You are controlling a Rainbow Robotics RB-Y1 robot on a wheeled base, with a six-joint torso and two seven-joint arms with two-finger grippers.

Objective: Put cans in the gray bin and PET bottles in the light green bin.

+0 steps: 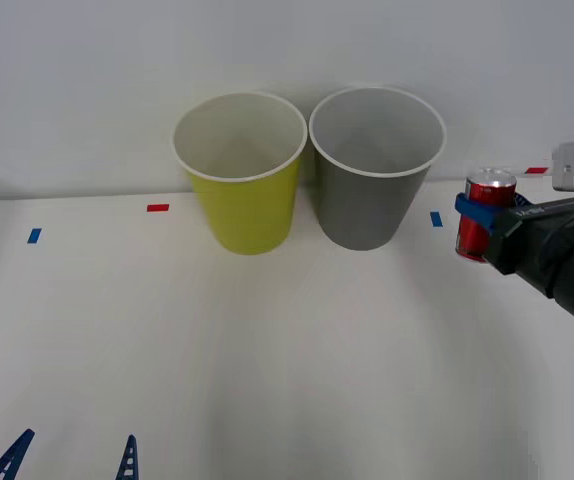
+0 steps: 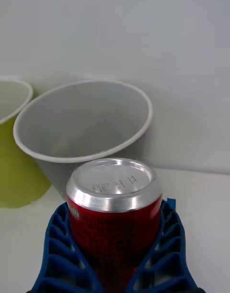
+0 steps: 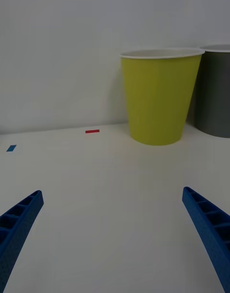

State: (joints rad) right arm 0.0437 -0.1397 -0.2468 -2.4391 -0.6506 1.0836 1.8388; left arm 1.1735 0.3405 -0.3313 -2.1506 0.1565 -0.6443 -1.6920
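A small red can [image 1: 484, 213] with a silver top is held upright in the air, just right of the gray bin [image 1: 375, 165]. My right gripper [image 1: 487, 214] is shut on the can [image 2: 114, 211], its blue fingers [image 2: 62, 252] pressed against both sides. The gray bin [image 2: 86, 130] stands close beyond the can, its pale inside showing nothing. The light green bin [image 1: 242, 170] stands touching the gray one on its left. My left gripper [image 1: 72, 462] is open, low at the table's front left, facing the light green bin [image 3: 159, 97]. No PET bottles are in view.
Small red [image 1: 157, 208] and blue [image 1: 34, 236] tape marks lie on the white table [image 1: 267, 350]; another blue mark [image 1: 436, 218] sits right of the gray bin. A plain white wall stands right behind the bins.
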